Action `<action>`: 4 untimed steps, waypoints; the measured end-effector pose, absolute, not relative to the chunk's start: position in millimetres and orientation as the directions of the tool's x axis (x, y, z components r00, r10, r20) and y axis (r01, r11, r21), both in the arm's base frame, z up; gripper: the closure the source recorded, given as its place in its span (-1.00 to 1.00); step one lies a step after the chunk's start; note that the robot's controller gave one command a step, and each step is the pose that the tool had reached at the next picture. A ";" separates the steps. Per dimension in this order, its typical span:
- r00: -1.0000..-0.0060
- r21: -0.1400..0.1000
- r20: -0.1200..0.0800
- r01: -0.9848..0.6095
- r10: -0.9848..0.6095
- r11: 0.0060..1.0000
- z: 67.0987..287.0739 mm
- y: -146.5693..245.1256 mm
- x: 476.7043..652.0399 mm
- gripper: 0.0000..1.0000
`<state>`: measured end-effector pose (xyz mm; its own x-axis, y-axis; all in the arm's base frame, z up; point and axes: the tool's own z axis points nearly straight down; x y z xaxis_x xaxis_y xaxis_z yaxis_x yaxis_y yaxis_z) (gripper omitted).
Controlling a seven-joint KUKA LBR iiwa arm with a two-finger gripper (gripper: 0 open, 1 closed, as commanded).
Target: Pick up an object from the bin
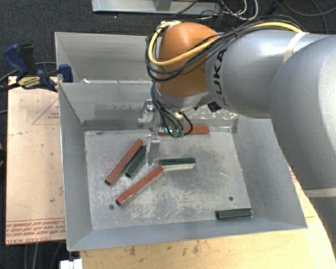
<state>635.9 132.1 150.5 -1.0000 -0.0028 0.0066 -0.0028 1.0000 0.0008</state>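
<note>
My gripper (pixel 153 154) hangs low in the middle of the bin, under the arm's orange cover. Its tip stands among a small cluster of sticks. Just left of it lies a dark green stick (pixel 136 160), slanted, with a longer red-brown stick (pixel 124 161) alongside it further left. A dark stick with a pale top face (pixel 177 162) lies level just right of the tip. Below the tip a second red-brown stick (pixel 139 185) slants towards the front left. Whether the tip touches any of them I cannot tell.
A short red piece (pixel 199 130) lies near the back wall, partly hidden behind the arm's cables. A dark stick (pixel 234 213) rests alone at the front right corner. The arm covers the bin's back right part.
</note>
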 end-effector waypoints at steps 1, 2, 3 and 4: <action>-1.000 0.002 -0.001 -0.001 -0.001 1.000 155.5 131.7 637.9 -1.00; -0.995 0.005 -0.015 -0.101 -0.101 0.995 79.7 171.1 615.5 1.00; -0.995 0.005 -0.015 -0.101 -0.101 0.995 79.7 171.0 615.5 1.00; -0.996 0.002 -0.003 -0.093 -0.093 0.996 202.0 168.1 633.3 1.00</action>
